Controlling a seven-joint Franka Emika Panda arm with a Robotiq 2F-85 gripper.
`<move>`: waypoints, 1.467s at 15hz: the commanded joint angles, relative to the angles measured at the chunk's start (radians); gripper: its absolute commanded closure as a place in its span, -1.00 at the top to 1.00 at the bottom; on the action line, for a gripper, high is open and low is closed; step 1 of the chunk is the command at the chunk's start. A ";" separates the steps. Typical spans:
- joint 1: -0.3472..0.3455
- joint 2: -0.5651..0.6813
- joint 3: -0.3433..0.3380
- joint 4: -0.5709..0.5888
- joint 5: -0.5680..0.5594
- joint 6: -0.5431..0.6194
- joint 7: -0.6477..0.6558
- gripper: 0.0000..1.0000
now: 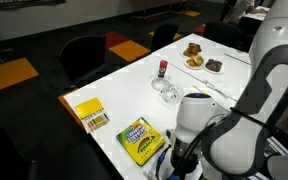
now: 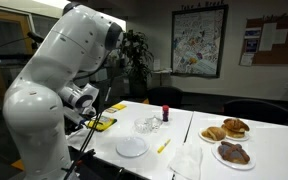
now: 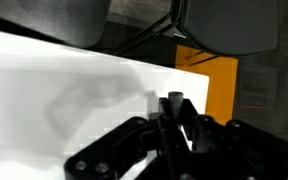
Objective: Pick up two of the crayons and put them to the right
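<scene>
Crayon (image 2: 163,146), thin yellow stick, lies on smooth white table (image 2: 181,127).

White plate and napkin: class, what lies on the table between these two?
A yellow crayon lies between the plate and the napkin. This shows in an exterior view.

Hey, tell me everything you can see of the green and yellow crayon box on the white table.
The crayon box is a flat rectangular pack, bright green at the edges with a yellow face and printing too small to read. It looks like cardboard. In an exterior view it seems closed and lies flat on the white table, turned at an angle near the table's nearest edge. Only the table visibly touches it. The robot arm stands close beside it.
</scene>
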 commanded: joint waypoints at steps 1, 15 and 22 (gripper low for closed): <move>0.026 -0.219 -0.015 -0.092 -0.021 -0.014 0.015 -0.92; -0.259 -0.813 -0.027 -0.204 0.090 -0.337 -0.171 -0.92; -0.015 -0.941 -0.610 -0.193 -0.284 -0.579 -0.134 -0.92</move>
